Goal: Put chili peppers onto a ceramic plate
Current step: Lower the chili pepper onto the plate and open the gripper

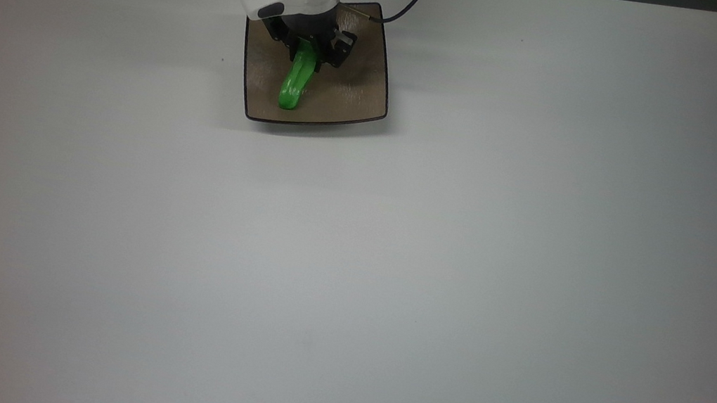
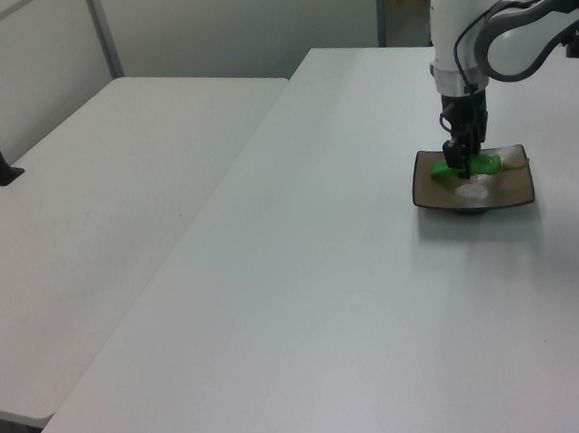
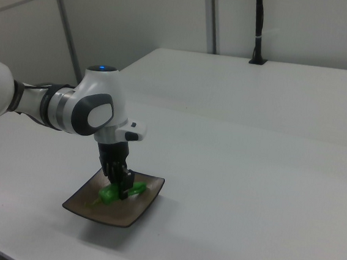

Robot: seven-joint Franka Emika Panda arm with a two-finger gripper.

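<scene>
On ceramic plate (image 1: 347, 86), near desk's far edge in top view: chili pepper (image 1: 293, 81), green, lying lengthwise, tip toward plate's near rim. Gripper (image 1: 307, 51) clamped on pepper's middle, low over plate. Risk: opening too early or lifting crooked could roll pepper over upturned rim onto desk (image 1: 391, 270); pressing down could tip plate.

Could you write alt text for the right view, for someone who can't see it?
A white robot arm reaches down so its gripper clamps a bright green chili pepper lying on a square brown ceramic plate. The plate sits on a white table, with pale wall panels behind.
</scene>
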